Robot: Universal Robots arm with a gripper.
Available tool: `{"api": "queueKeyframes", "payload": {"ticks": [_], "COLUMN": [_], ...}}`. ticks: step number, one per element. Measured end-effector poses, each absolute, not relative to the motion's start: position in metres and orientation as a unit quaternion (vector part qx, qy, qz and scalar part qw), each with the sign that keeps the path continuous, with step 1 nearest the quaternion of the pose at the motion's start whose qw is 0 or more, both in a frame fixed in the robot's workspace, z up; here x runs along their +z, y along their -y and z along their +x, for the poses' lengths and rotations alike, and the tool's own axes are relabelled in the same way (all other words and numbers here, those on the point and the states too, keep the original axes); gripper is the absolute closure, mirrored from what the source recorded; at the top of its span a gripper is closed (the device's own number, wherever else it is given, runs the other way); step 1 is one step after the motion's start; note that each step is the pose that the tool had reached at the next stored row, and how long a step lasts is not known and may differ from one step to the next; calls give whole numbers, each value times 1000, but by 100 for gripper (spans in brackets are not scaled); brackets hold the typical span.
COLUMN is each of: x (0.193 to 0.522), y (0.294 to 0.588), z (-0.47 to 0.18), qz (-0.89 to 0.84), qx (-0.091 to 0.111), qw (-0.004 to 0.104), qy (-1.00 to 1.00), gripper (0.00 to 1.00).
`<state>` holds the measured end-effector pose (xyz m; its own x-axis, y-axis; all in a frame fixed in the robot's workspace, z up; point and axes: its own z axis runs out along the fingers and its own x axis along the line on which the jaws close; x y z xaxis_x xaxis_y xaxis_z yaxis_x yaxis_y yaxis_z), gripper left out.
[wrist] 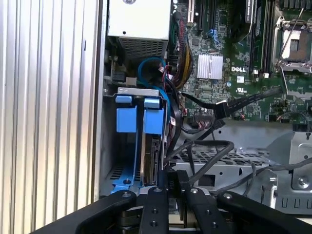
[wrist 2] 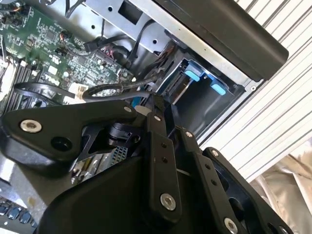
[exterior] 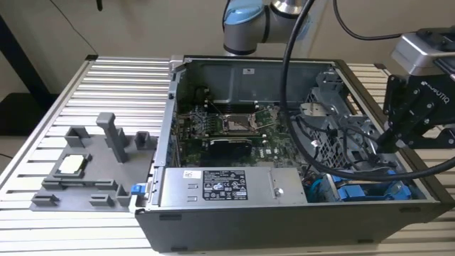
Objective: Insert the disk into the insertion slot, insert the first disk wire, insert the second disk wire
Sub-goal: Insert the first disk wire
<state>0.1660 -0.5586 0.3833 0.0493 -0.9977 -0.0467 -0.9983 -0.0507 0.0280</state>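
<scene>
1. Pincer (wrist: 171, 183): drawn nearly shut above the insertion slot (wrist: 117, 173); nothing held can be confirmed.
2. The disk (wrist: 154, 156) is judged seated in that slot, within its blue carrier (wrist: 130, 119).
3. A wire step is judged in hand; fine alignment among the loose cables (wrist: 209, 143) is called for.

Black-and-white sticker (exterior: 224, 191) on silver box (exterior: 288, 188), white logo (wrist: 237, 69) on motherboard (wrist: 253, 90), fine print too small to read

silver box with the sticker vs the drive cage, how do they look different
The silver box is bright silver; the drive cage is dark grey. The silver box has a solid face with a black-and-white sticker; the drive cage has a perforated wall. Black cables cross the drive cage, not the silver box. Both are sheet-metal boxes inside the open computer case.
</scene>
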Motion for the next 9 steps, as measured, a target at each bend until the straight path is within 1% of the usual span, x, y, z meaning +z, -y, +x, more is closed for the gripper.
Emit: {"api": "queueKeyframes", "payload": {"ticks": [3, 9], "x": [380, 372], "y": [560, 564], "z": [169, 171], "qz": [-724, -723], "qx": [29, 29], "qw": [4, 3], "qy": [-689, -690], "gripper": [81, 81]}}
